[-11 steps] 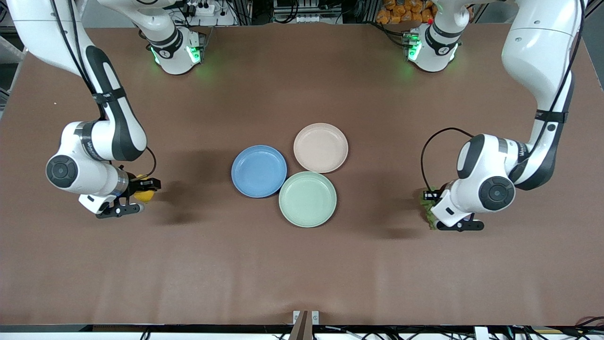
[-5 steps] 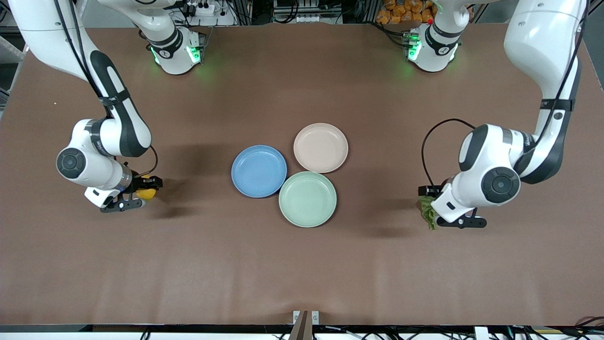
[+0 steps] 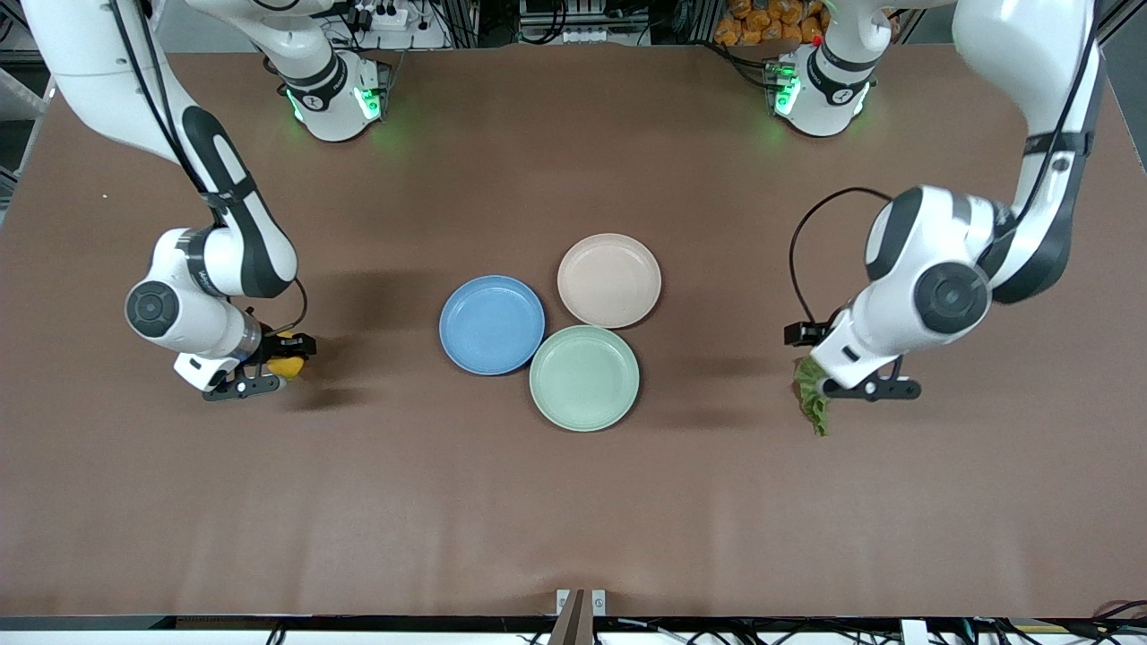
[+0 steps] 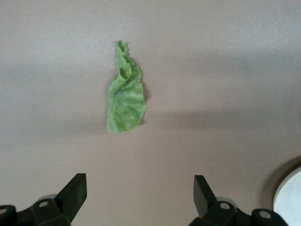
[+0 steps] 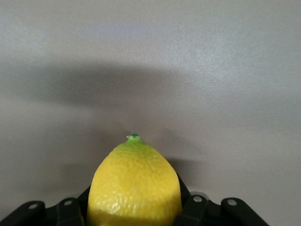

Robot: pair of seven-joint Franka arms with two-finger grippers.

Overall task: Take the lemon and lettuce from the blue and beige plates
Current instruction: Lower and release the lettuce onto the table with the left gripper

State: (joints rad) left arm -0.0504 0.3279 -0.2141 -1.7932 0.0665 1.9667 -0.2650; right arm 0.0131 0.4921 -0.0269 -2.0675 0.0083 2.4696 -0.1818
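Note:
The yellow lemon (image 5: 134, 183) sits between the fingers of my right gripper (image 5: 134, 209), which is shut on it. In the front view the lemon (image 3: 287, 365) and right gripper (image 3: 273, 369) are low over bare table toward the right arm's end, well apart from the plates. The green wrinkled lettuce (image 3: 814, 401) lies flat on the table toward the left arm's end. My left gripper (image 3: 823, 363) hangs well above the lettuce (image 4: 124, 101), open (image 4: 139, 195) and holding nothing. The blue plate (image 3: 491, 324) and beige plate (image 3: 609, 279) stand bare in the middle.
A mint-green plate (image 3: 584, 377) touches the blue and beige ones, nearer to the front camera. A pale plate rim (image 4: 290, 197) shows at the edge of the left wrist view. Brown table surface lies all around both grippers.
My left gripper has opened, let go of the lettuce and risen; the leaf now lies on the table. My right gripper has shifted slightly toward the plates, the lemon still in it.

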